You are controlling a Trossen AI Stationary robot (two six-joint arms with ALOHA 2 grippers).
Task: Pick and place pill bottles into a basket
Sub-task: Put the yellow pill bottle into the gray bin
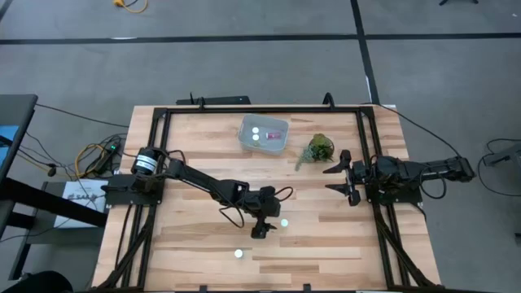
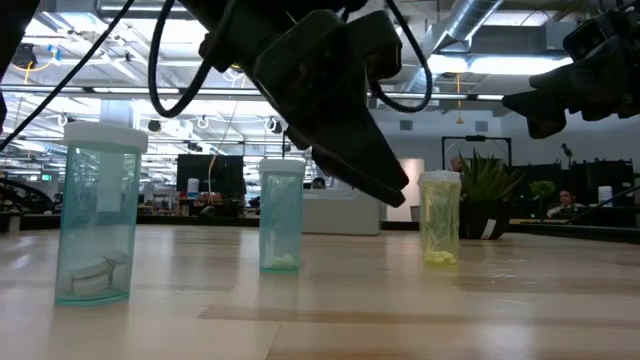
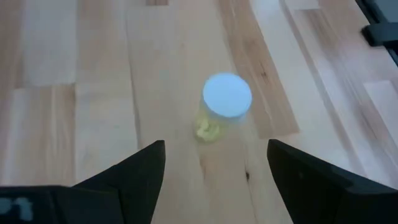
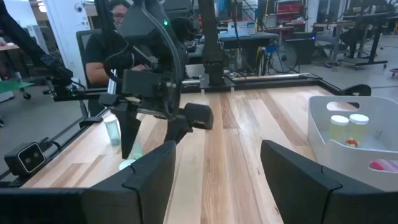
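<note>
My left gripper (image 1: 262, 221) hovers open over the table's middle front. A yellow-green pill bottle with a white cap (image 3: 226, 98) stands upright just ahead of its fingers and also shows in the high view (image 1: 284, 222) and the low view (image 2: 439, 217). Two teal bottles (image 2: 97, 215) (image 2: 281, 215) stand on their bases nearby; one shows near the front edge (image 1: 238, 253). The pale basket (image 1: 263, 135) at the far middle holds two white-capped bottles and a pink one (image 4: 380, 165). My right gripper (image 1: 339, 177) waits open at the right, above the table.
A green leafy clump (image 1: 320, 149) lies just right of the basket, close to my right gripper. A black frame (image 1: 244, 110) runs along the table's far and side edges. Bare wood lies between the basket and the left gripper. People sit beyond the table (image 4: 106, 43).
</note>
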